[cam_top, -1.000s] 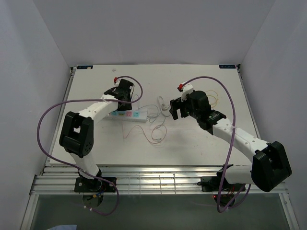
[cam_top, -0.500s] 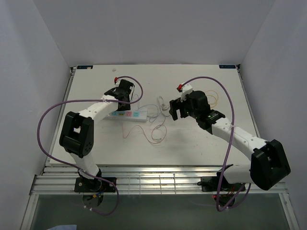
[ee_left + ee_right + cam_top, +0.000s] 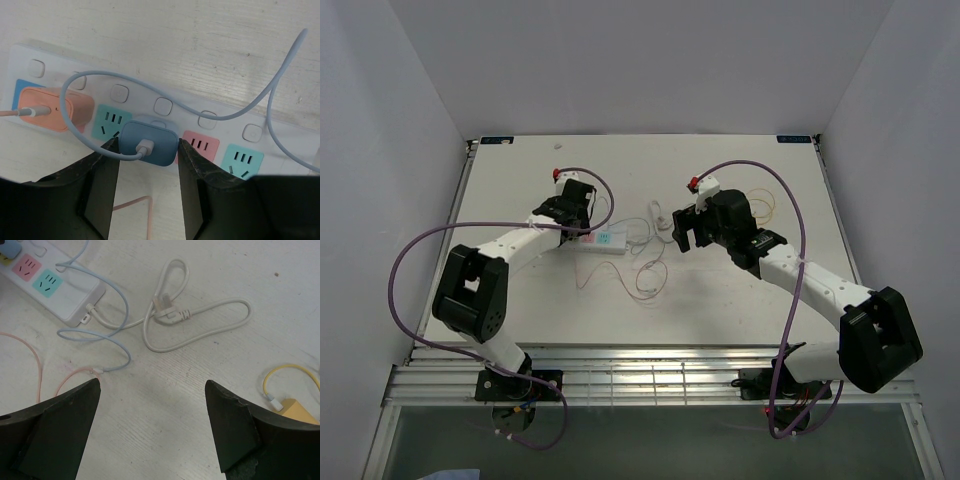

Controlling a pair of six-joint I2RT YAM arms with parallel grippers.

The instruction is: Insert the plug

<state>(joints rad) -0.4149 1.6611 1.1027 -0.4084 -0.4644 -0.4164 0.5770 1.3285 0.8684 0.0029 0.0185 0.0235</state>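
While the right gripper (image 3: 151, 390) hangs over the table (image 3: 200, 410) with jaws wide and empty, the left gripper (image 3: 146, 150) has its jaws closed on the blue plug (image 3: 150, 142). The plug sits on the power strip (image 3: 210, 107) between the teal socket (image 3: 111, 122) and the pink socket (image 3: 200, 145), and the strip runs jaw to jaw.

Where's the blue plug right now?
In the left wrist view, the blue plug is clamped in the left gripper on the power strip, with the orange plug to its left and a pink socket to its right.

On the strip (image 3: 220, 132), the plug (image 3: 149, 144) sits beside the adapter (image 3: 55, 109).
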